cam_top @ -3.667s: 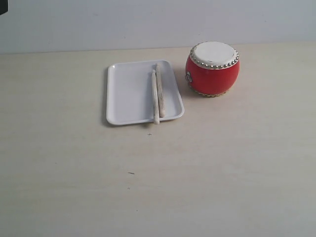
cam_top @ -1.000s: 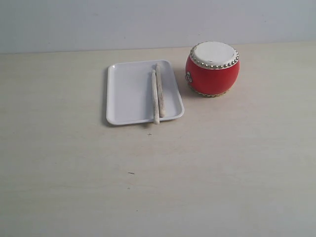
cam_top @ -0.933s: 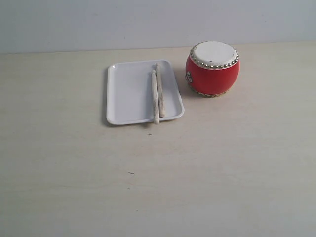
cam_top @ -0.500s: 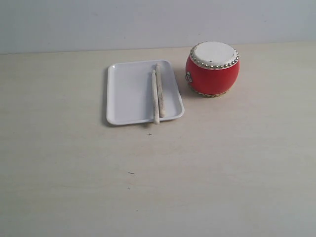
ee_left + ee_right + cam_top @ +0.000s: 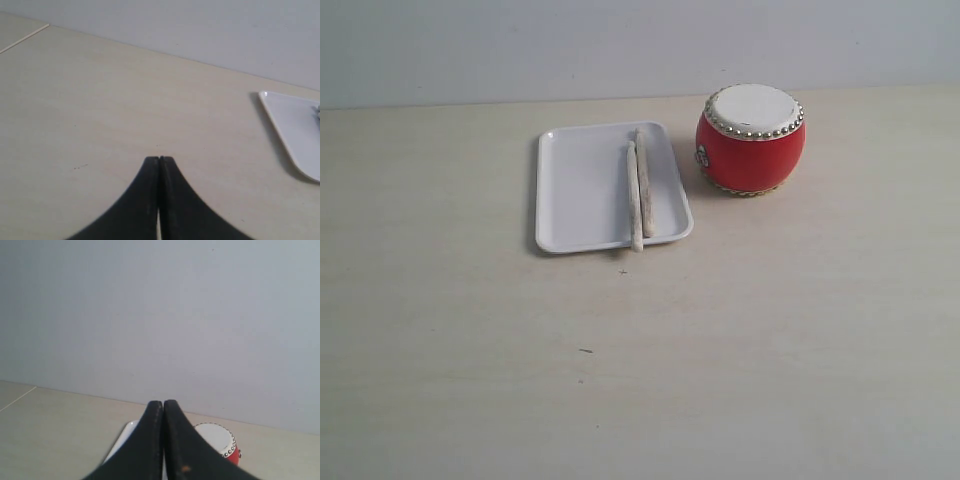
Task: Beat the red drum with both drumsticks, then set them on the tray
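The red drum (image 5: 751,140) with its white studded skin stands at the back right of the table, just right of the white tray (image 5: 580,190). Two pale drumsticks (image 5: 639,190) lie side by side along the tray's right part, one end over the near rim. Neither arm shows in the exterior view. In the left wrist view my left gripper (image 5: 159,159) is shut and empty over bare table, with a corner of the tray (image 5: 295,130) off to one side. My right gripper (image 5: 163,403) is shut and empty, with the drum (image 5: 222,442) and a tray corner (image 5: 122,442) far beyond it.
A pale wooden table (image 5: 640,350) fills the scene, with a plain grey wall (image 5: 620,45) behind it. A few small dark specks (image 5: 585,351) mark the tabletop in front.
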